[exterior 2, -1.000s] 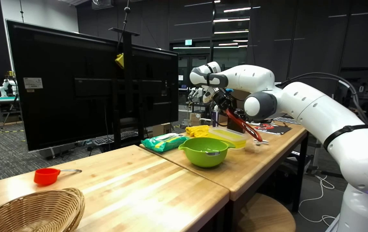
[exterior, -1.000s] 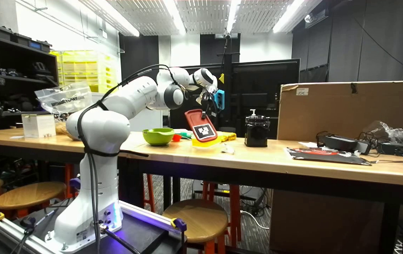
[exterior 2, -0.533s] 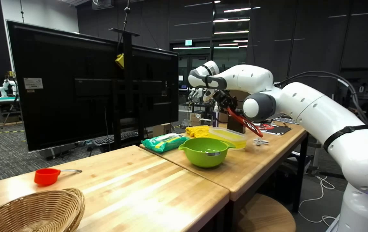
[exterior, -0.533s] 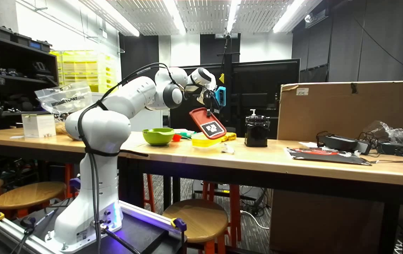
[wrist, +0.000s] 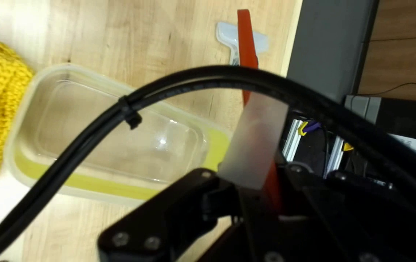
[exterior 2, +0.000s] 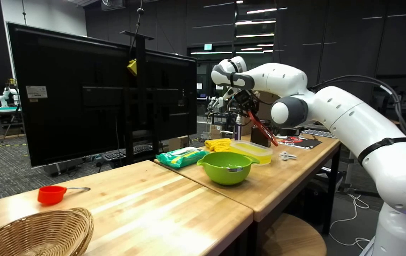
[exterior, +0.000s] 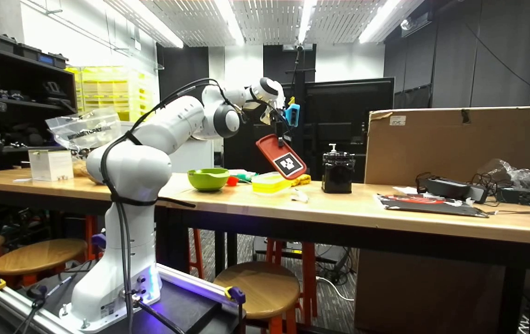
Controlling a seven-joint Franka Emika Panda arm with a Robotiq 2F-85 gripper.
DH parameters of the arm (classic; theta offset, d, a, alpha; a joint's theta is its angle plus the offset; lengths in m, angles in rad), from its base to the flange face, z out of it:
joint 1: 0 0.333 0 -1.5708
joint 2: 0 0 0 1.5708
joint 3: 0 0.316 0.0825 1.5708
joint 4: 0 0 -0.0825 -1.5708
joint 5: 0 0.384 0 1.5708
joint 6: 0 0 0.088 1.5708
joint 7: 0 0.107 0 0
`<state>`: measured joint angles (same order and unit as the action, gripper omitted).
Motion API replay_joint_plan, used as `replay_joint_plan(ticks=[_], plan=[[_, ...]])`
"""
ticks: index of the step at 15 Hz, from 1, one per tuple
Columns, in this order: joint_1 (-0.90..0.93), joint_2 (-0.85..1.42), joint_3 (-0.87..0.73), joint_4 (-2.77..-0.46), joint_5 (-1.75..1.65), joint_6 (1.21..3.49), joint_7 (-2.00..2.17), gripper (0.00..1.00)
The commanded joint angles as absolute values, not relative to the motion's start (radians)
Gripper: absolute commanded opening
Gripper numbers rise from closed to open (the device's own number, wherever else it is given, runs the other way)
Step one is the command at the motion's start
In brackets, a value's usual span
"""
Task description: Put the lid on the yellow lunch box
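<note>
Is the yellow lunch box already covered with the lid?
No, the yellow lunch box is open, and the claw holds the lid tilted in the air.

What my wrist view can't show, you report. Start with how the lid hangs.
Observer: In an exterior view, the lid hangs tilted, its patterned end lowest.
Operator: Name something on the table with the box that's outside my picture.
Observer: A green bowl, seen in both exterior views.
Operator: Say whether the lid touches the table.
Observer: It doesn't; both exterior views show its low end up in the air.
</note>
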<state>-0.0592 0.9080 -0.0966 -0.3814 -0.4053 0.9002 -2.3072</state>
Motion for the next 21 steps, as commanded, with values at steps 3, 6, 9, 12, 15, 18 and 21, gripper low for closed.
replay_joint_plan(ticks=[3, 6, 9, 12, 15, 18, 21], plan=[[-0.066, 0.794, -0.082, -0.433, -0.353, 0.895, -2.288, 0.03], [-0.053, 0.765, -0.093, -0.461, -0.346, 0.834, -2.28, 0.03], [-0.05, 0.808, -0.095, -0.364, -0.338, 0.744, -2.313, 0.03], [-0.062, 0.755, -0.057, -0.447, -0.279, 0.77, -2.315, 0.03], [-0.078, 0.753, -0.024, -0.449, -0.202, 0.768, -2.325, 0.03], [-0.087, 0.752, -0.005, -0.458, -0.151, 0.757, -2.318, 0.03], [-0.092, 0.758, 0.001, -0.465, -0.123, 0.744, -2.311, 0.03]])
